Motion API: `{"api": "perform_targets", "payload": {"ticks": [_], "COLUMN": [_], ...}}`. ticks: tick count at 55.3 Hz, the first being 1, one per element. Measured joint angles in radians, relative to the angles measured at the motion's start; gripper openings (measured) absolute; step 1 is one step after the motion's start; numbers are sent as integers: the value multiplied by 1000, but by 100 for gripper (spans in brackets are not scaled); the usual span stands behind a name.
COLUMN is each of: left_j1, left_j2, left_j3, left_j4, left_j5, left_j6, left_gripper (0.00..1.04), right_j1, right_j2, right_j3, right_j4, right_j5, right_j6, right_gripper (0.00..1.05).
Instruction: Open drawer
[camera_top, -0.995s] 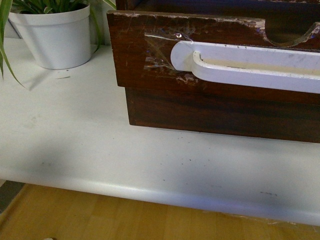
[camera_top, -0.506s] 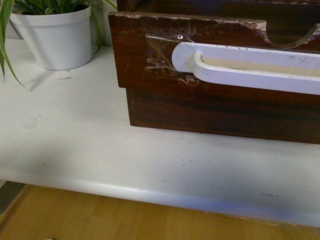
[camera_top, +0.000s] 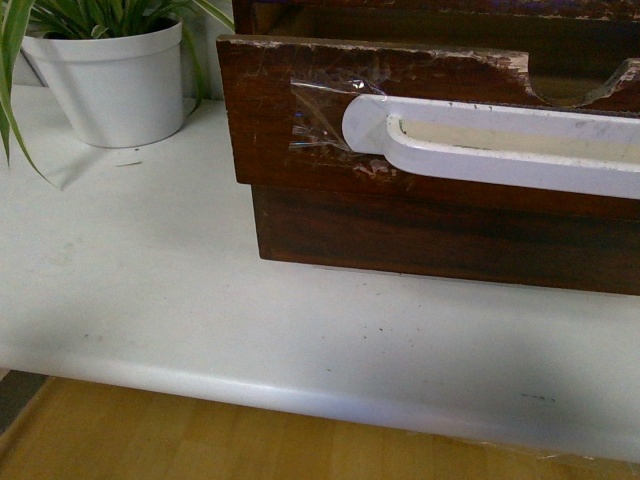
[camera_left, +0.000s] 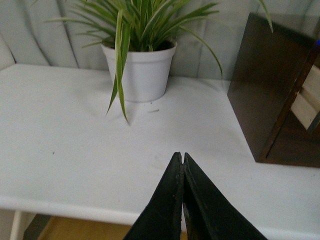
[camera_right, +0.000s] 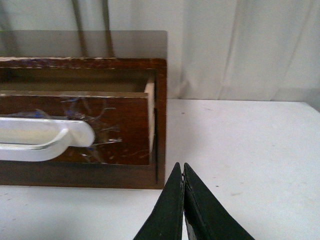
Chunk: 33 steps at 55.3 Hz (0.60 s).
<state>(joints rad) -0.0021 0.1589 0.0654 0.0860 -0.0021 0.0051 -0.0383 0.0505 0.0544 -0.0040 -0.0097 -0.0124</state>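
Note:
The dark brown drawer (camera_top: 300, 80) fills the upper right of the front view, scuffed, with a long white handle (camera_top: 500, 145) taped on and a half-round notch in its top edge. It stands out in front of the cabinet body (camera_top: 420, 235) below it. In the right wrist view the drawer front (camera_right: 115, 135) and the handle's end (camera_right: 45, 137) sit inside the cabinet frame. My right gripper (camera_right: 182, 166) is shut and empty, near the cabinet's corner. My left gripper (camera_left: 180, 156) is shut and empty, over the white table, apart from the cabinet's side (camera_left: 265, 85). Neither arm shows in the front view.
A white pot (camera_top: 110, 85) with a green plant stands on the white table (camera_top: 150, 290) left of the cabinet; it also shows in the left wrist view (camera_left: 142, 70). The table's front edge (camera_top: 300, 395) runs above a wooden floor. A pale curtain hangs behind.
The whole scene has shifted slightly down in the front view, showing more of the drawer's inside at the top. The drawer itself shows no clear movement against the cabinet.

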Motion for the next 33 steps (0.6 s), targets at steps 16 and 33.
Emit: {"api": "perform_targets", "payload": {"ticks": [16, 33], "left_j1": [1, 1], "left_j2": [-135, -155], "left_j3": [-35, -55], "left_j4": [-87, -87], "left_j5": [2, 2], "left_j6": [-3, -3], "left_gripper": [4, 4], "right_j1": [35, 35], "right_j2": [-45, -47], "right_j3": [-47, -47], "right_j4": [1, 1], "right_j5": [8, 9], "right_j6": [1, 2], "right_gripper": [1, 1]}}
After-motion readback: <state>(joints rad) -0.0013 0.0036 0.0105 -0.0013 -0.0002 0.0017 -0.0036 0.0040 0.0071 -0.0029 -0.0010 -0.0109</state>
